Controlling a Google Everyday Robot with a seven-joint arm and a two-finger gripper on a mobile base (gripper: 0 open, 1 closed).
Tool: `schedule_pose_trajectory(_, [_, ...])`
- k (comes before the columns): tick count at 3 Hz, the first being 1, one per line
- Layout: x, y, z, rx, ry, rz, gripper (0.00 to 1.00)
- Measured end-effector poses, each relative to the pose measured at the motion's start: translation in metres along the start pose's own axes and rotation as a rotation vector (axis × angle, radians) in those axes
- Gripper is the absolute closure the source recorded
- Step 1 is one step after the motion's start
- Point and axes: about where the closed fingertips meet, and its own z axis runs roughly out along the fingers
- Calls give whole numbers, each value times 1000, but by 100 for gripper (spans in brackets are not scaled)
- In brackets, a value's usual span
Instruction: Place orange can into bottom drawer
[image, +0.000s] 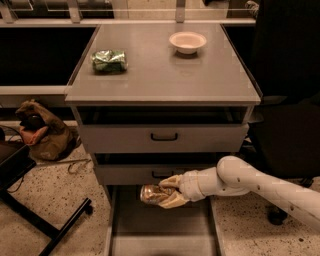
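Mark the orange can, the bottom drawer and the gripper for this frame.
orange can (148, 194): camera view, shiny side near its left end.
bottom drawer (160, 231): camera view, bare grey floor.
gripper (164, 193): camera view, midway between its fingertips, clamped on the can above the drawer.

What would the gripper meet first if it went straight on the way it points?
Holding the can, the gripper points toward the rail of the drawer; it probably passes above it, but height is unclear.
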Motion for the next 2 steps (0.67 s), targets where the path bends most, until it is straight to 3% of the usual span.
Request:
schedule_pose_trajectory(1, [0,0,0,0,0,0,100])
schedule_pose_trajectory(2, [20,1,15,-5,-13,18,100])
